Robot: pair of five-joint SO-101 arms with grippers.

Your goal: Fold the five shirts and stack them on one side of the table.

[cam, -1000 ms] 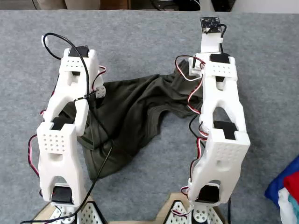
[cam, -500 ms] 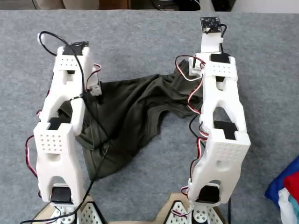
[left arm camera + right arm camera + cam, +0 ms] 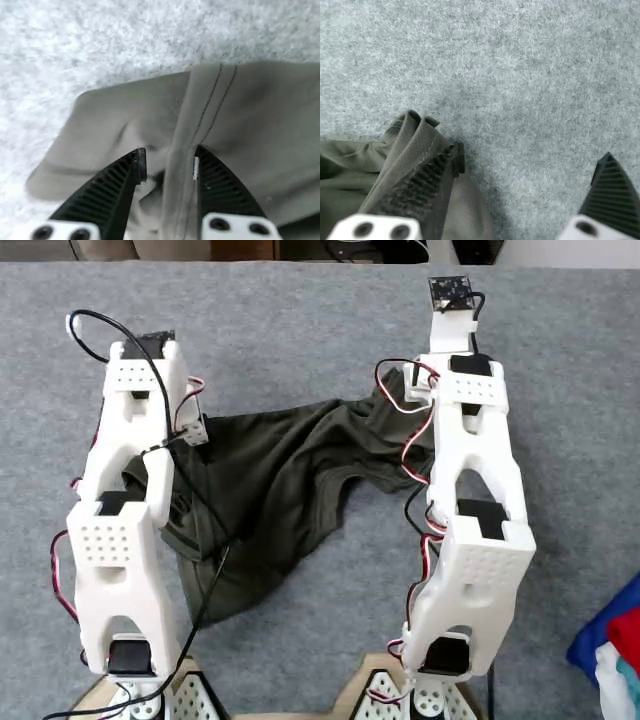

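The olive-green shirt point(image 3: 270, 490) lies crumpled on the grey counter point(image 3: 300, 320) between the 2 arms, not yet flattened or folded. The left hand point(image 3: 168, 162) is part open, with its fingers around a stitched fold near the shirt's edge. The right hand point(image 3: 532, 157) is spread wide and holds nothing, with 1 finger on a bunched corner of the cloth and the other over bare counter.

The main risk is on the left. The fingers are not closed on the cloth, so a pull could slip the fold out. If only the left hand gripped, a pull would more likely drag the whole shirt than spread it. If the right hand closed where it is, it might catch only the rim of that corner. The left arm's black cable point(image 3: 215, 570) hangs across the cloth and could snag it. The pile of other shirts point(image 3: 612, 645) sits well apart at the counter's edge.
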